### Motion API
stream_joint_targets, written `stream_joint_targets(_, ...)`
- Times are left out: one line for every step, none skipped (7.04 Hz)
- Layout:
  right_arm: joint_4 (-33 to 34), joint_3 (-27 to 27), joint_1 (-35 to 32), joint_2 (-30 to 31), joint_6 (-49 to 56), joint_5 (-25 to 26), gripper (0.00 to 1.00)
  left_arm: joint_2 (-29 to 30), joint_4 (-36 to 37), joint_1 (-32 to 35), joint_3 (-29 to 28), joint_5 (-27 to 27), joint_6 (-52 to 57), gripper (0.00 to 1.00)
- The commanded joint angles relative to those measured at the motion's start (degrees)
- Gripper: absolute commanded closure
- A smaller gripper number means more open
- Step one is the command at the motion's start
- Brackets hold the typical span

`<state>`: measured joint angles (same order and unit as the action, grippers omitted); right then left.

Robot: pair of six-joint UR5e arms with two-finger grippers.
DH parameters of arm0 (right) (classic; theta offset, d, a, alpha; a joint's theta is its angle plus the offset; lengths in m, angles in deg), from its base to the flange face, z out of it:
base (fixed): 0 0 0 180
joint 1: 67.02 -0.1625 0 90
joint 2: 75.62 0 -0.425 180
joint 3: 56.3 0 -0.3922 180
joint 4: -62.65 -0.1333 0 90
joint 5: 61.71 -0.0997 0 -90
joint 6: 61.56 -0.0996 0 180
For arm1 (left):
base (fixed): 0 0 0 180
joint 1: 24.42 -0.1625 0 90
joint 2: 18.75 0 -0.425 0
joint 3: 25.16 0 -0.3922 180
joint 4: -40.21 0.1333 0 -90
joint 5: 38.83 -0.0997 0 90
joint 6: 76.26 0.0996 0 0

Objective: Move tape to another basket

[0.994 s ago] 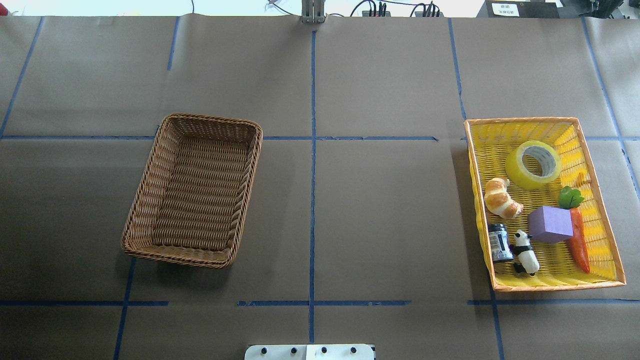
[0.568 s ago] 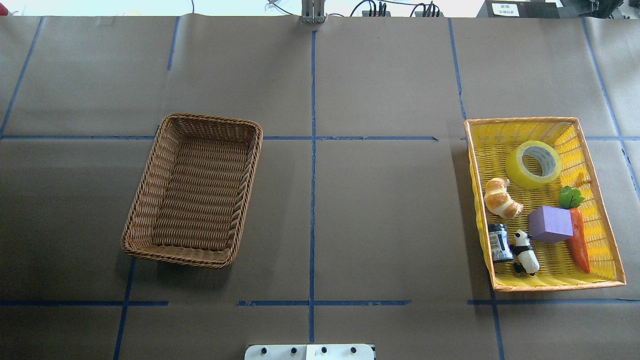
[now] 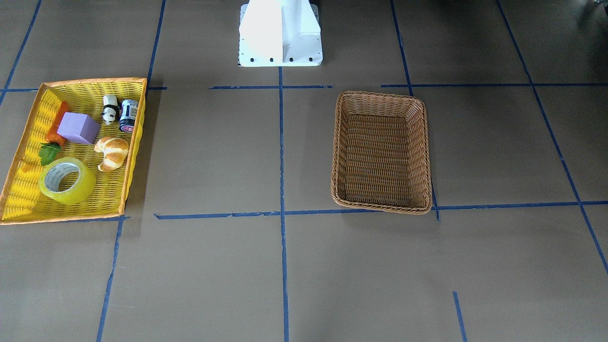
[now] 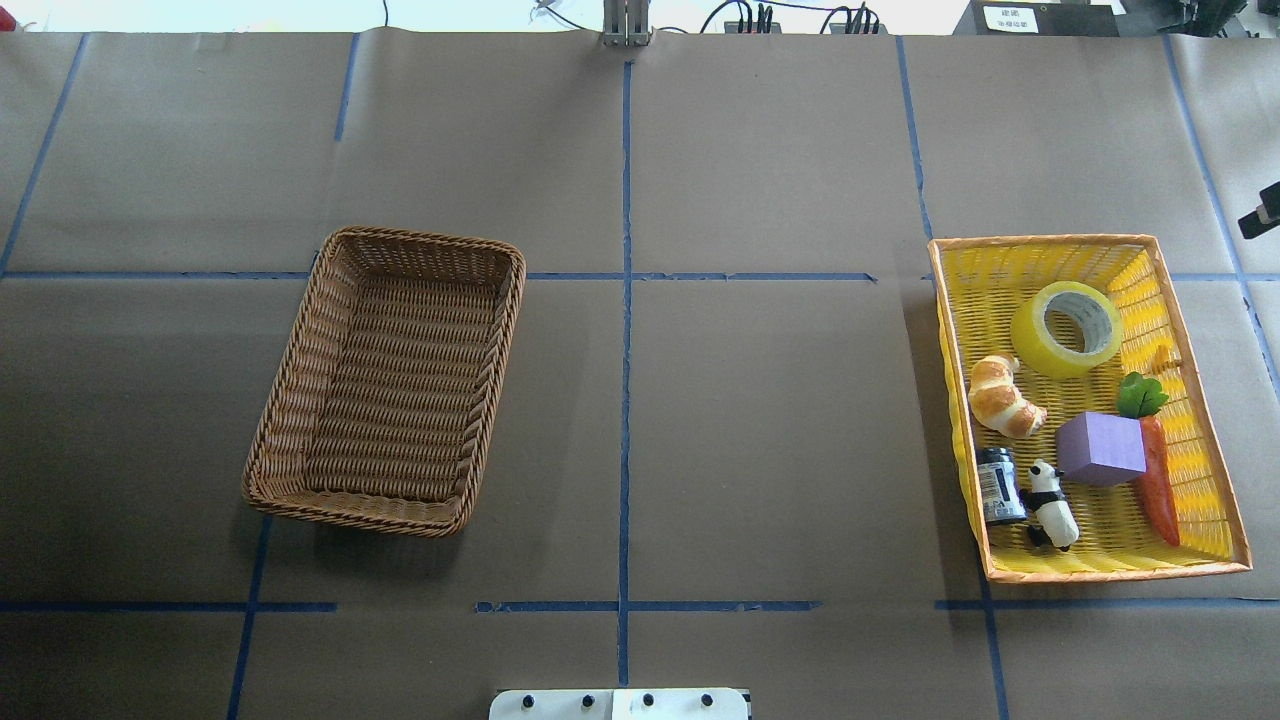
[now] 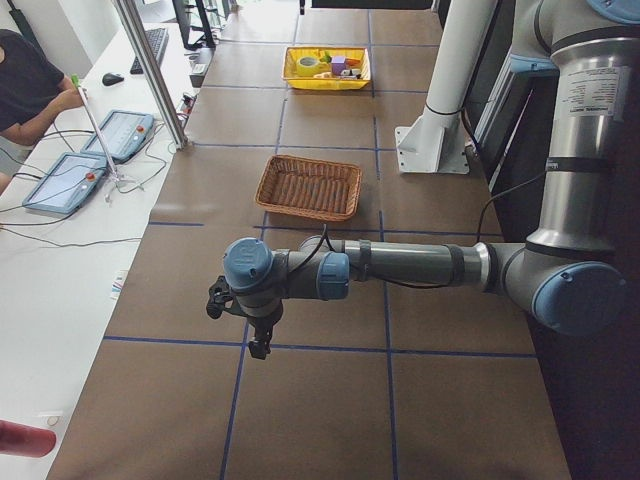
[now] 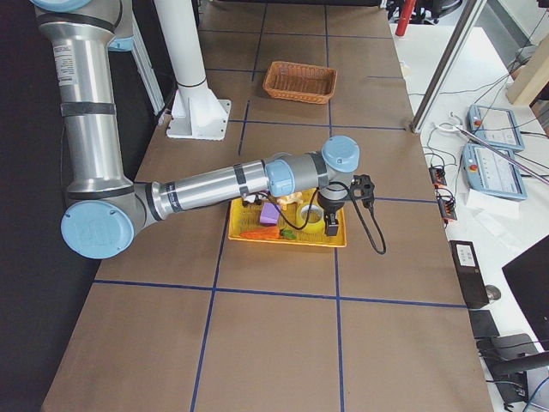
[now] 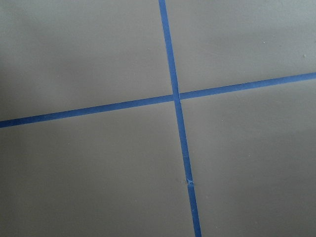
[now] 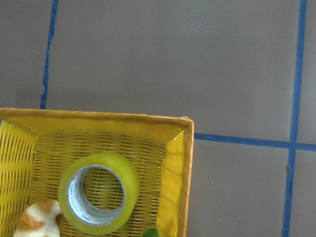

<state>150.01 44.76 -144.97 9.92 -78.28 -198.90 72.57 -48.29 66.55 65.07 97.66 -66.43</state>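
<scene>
The tape (image 4: 1066,330) is a yellow-green roll lying in the far end of the yellow basket (image 4: 1040,241); it also shows in the front view (image 3: 67,181) and the right wrist view (image 8: 98,200). The brown wicker basket (image 4: 430,243) stands empty on the left half of the table (image 3: 380,95). My right gripper (image 6: 330,227) hangs near the yellow basket's far right corner, apart from the tape; I cannot tell if it is open. My left gripper (image 5: 260,345) hangs over bare table far to the left of the wicker basket; I cannot tell its state.
The yellow basket also holds a croissant (image 4: 1003,396), a purple block (image 4: 1100,448), a carrot (image 4: 1157,480), a panda figure (image 4: 1052,503) and a dark can (image 4: 999,485). The white robot base (image 3: 280,33) stands at the table's near middle. Blue tape lines mark the brown paper.
A dark part of the right arm has come into the overhead view at its right edge. The baskets and their contents have not moved.
</scene>
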Motion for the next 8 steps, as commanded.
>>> stream_joint_targets(-8.9,-0.2,7.9,0.7,-12.2,3.7,0.0,0.0,0.0,0.0,0.1,0.0,0.0,0.0)
stream_joint_targets(-10.3,-0.3,11.6,0.5,-15.6,6.7,0.0,-0.1,0.0,0.0,0.1,0.0,0.0,0.0)
stream_joint_targets(-11.5,-1.0,13.8,0.5,-16.1,9.0,0.0,-0.1,0.0,0.0,0.1,0.0,0.0,0.0)
stream_joint_targets(-11.6,-2.1,15.4,0.2,-16.1,9.7,0.0,0.0,0.0,0.0,0.1,0.0,0.0,0.0)
stream_joint_targets(-11.7,-3.4,15.8,0.1,-16.1,10.4,0.0,0.0,0.0,0.0,0.1,0.0,0.0,0.0)
stream_joint_targets(-11.7,-4.5,16.9,-0.1,-16.1,10.4,0.0,0.0,0.0,0.0,0.2,0.0,0.0,0.0)
stream_joint_targets(-11.7,-5.8,17.8,-0.3,-16.1,11.0,0.0,0.0,0.0,0.0,0.3,0.0,0.0,0.0)
stream_joint_targets(-11.6,-6.7,18.5,-0.5,-16.1,11.0,0.0,0.0,0.0,0.0,0.2,0.0,0.0,0.0)
